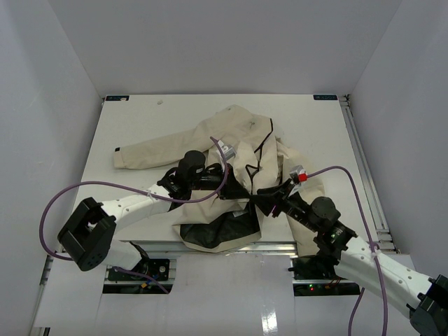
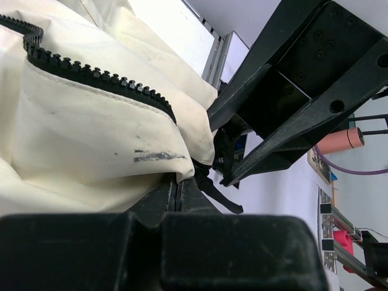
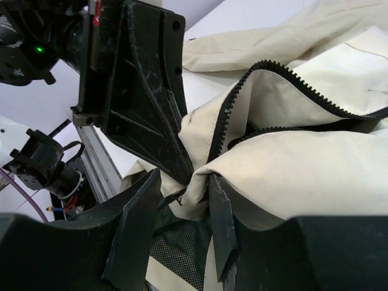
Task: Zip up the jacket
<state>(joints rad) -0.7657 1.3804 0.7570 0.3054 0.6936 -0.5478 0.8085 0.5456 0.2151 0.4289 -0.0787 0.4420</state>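
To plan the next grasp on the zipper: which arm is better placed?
Right, probably: the right gripper stands open at the bottom of the zipper, while the left gripper is shut on the jacket, holding it.

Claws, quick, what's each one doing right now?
Left claw: closed, pinching the jacket edge.
Right claw: open, jacket fabric in between, not clamped.

The jacket (image 1: 241,147) is cream-beige, its zipper teeth (image 2: 91,76) a fine black toothed row, and its lining (image 1: 213,234) black with a mesh weave at the hem. A streaky grey smudge (image 2: 157,156) marks the cloth just below the teeth. Beneath the jacket the surface (image 1: 140,126) is plain white, and beside the jacket the left arm (image 1: 133,205) and right arm (image 1: 392,269) are white with black fingers (image 3: 136,230) and purple cables (image 1: 91,184).
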